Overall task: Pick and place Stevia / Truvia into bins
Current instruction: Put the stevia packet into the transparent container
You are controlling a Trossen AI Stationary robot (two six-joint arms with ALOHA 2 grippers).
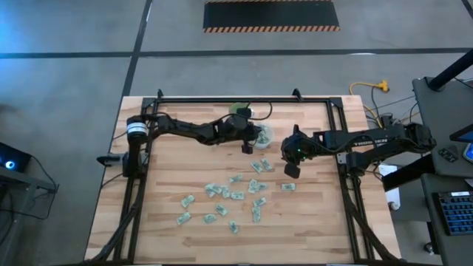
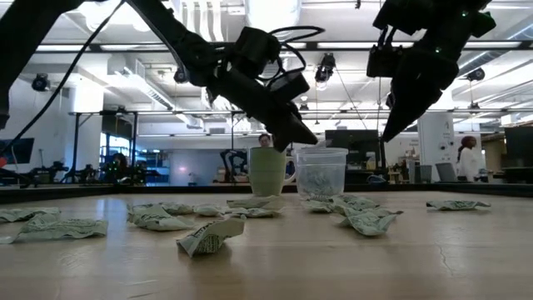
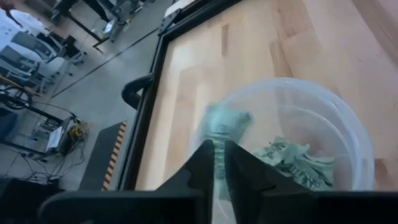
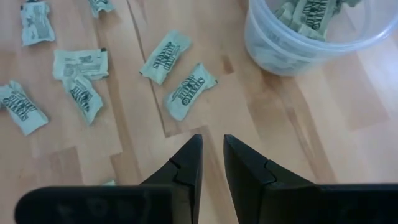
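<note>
The clear plastic cup (image 1: pixel 263 135) (image 2: pixel 321 172) stands on its base on the far middle of the table, with several pale green sachets inside (image 3: pixel 292 158). My left gripper (image 1: pixel 247 145) (image 3: pixel 219 155) hangs over the cup's rim, shut on one sachet. Many more sachets (image 1: pixel 229 196) (image 4: pixel 180 78) lie flat and scattered on the wood toward the near side. My right gripper (image 1: pixel 292 168) (image 4: pixel 212 152) hovers above the table just right of the cup, open by a narrow gap and empty, with bare wood showing between its fingers. My left gripper pinches one pale green sachet (image 3: pixel 227 124) between its two fingers, at the end nearest them (image 3: pixel 217 152). The fingers slant down from the table's left toward the cup. The sachet is lifted clear, its free end sticking out past the fingertips over the cup's mouth.
A black metal frame (image 1: pixel 222 99) borders the table's far edge and sides. A pale green mug (image 2: pixel 267 171) shows just left of the clear cup in the low view. A person (image 2: pixel 466 158) stands far off in the room.
</note>
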